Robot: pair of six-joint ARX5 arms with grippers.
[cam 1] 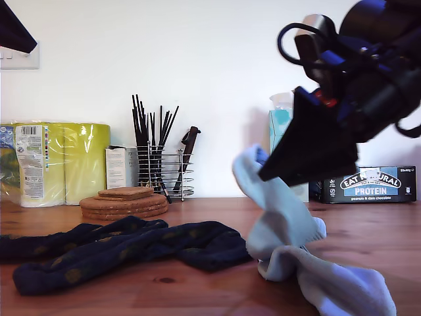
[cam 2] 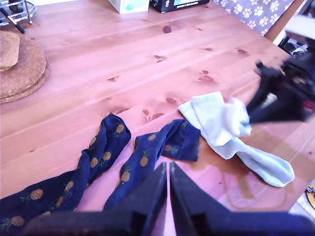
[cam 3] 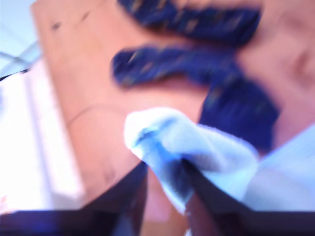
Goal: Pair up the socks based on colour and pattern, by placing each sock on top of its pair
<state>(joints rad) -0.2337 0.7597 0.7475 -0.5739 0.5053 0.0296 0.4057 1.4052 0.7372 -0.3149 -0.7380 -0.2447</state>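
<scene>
Exterior view: one light blue sock point(cam 1: 279, 227) is held pinched in my second claw point(cam 1: 289, 172) at the exterior view's right, its upper part raised and its lower part resting on the wooden bench point(cam 1: 197, 289). A second light blue sock point(cam 1: 345, 286) is seen lying beneath it. Two navy patterned socks point(cam 1: 125, 250) are laid just beside, toward that view's left. My first claw point(cam 2: 169, 189) is seen nearly closed, gripping nothing, above the navy socks.

Your second gripper point(cam 1: 273, 172) hangs tilted above the table, jaws clamped on a light blue sock point(cam 1: 276, 224). Your first gripper point(cam 2: 168, 169) hovers with jaws closed, holding nothing.
</scene>
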